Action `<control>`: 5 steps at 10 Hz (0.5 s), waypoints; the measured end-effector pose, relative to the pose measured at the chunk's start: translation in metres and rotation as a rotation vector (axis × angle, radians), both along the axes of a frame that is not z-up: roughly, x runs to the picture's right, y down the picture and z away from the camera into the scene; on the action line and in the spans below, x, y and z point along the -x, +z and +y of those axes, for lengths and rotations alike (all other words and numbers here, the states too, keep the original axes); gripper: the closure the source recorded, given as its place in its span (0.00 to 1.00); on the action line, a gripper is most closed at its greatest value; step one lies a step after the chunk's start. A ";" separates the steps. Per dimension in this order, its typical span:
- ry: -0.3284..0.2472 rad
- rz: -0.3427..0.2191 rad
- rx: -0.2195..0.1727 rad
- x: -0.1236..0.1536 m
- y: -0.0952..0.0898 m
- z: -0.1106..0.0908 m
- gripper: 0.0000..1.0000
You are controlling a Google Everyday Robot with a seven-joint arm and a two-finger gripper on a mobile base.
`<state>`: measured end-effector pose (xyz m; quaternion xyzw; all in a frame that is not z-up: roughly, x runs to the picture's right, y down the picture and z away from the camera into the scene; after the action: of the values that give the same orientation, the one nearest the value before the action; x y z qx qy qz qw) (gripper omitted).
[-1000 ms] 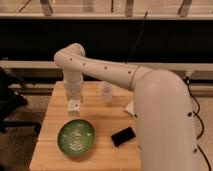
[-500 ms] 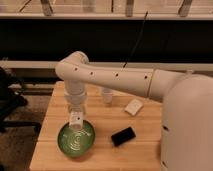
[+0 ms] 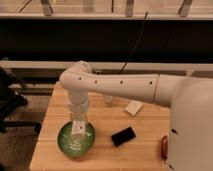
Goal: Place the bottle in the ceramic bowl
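Gripper: the gripper [image 3: 78,121] hangs from the wrist straight down over the bowl, at the near left of the table; its housing hides the fingers, so whether it is open or closed cannot be told.
Bottle: the bottle [image 3: 77,129] shows as a pale slim shape just under the gripper, inside the bowl's outline, over the far half of the bowl. Whether it is gripped or rests on the glaze cannot be told.
Bottle axis: its long axis appears to run far-to-near, roughly upright in the view; which end is the cap cannot be made out.
Bowl: the bowl [image 3: 64,141] sits on the table [image 3: 145,150] near the left near corner.
Other things: a black slab [image 3: 123,136] lies right of the bowl, apart from it; a white block [image 3: 133,107] lies farther back and right; a small cup [image 3: 108,99] stands behind the arm [image 3: 120,87].
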<state>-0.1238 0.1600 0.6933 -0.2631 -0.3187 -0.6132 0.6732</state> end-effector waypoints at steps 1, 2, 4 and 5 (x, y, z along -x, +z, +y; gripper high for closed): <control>-0.001 0.000 0.003 0.001 0.004 0.007 1.00; -0.004 0.000 0.006 0.003 0.008 0.015 1.00; -0.011 0.002 0.005 0.005 0.011 0.027 1.00; -0.018 0.003 0.003 0.007 0.012 0.035 1.00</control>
<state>-0.1306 0.1949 0.7058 -0.2679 -0.3162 -0.6182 0.6679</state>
